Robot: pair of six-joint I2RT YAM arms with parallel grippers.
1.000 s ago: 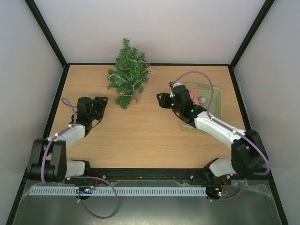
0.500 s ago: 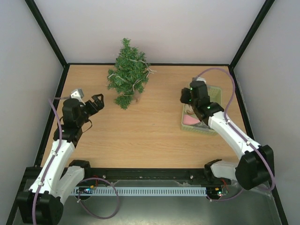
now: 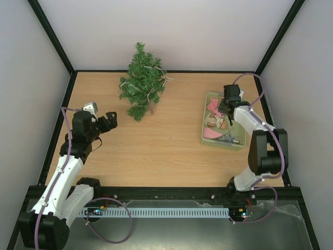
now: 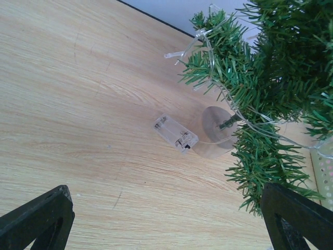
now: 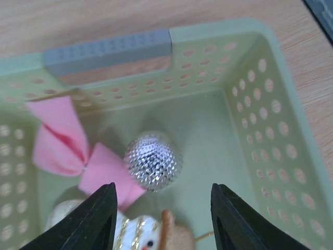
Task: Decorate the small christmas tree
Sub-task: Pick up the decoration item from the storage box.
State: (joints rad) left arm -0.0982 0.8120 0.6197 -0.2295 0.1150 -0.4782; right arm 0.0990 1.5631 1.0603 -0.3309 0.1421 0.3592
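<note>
The small christmas tree (image 3: 141, 80) stands at the back of the table, wound with a clear light string; its needles (image 4: 270, 78) and pale round base (image 4: 218, 130) fill the right of the left wrist view. A clear battery box (image 4: 176, 134) lies beside the base. My left gripper (image 3: 110, 120) hovers wide open left of the tree, nothing between its fingers. My right gripper (image 5: 164, 200) hangs open over the green basket (image 3: 240, 104), just above a silver faceted ball (image 5: 153, 160), a pink bow (image 5: 65, 143) and a white-and-gold ornament (image 5: 136, 232).
The basket (image 5: 270, 104) sits at the table's right, near the right wall frame, with a grey handle (image 5: 106, 49) on its far rim. More pink and gold decorations (image 3: 214, 122) lie inside it. Black frame posts edge the table.
The right arm swung away from the table's middle to the basket's far end. The left arm stayed left of the tree, shifting slightly, its gripper wide open.
</note>
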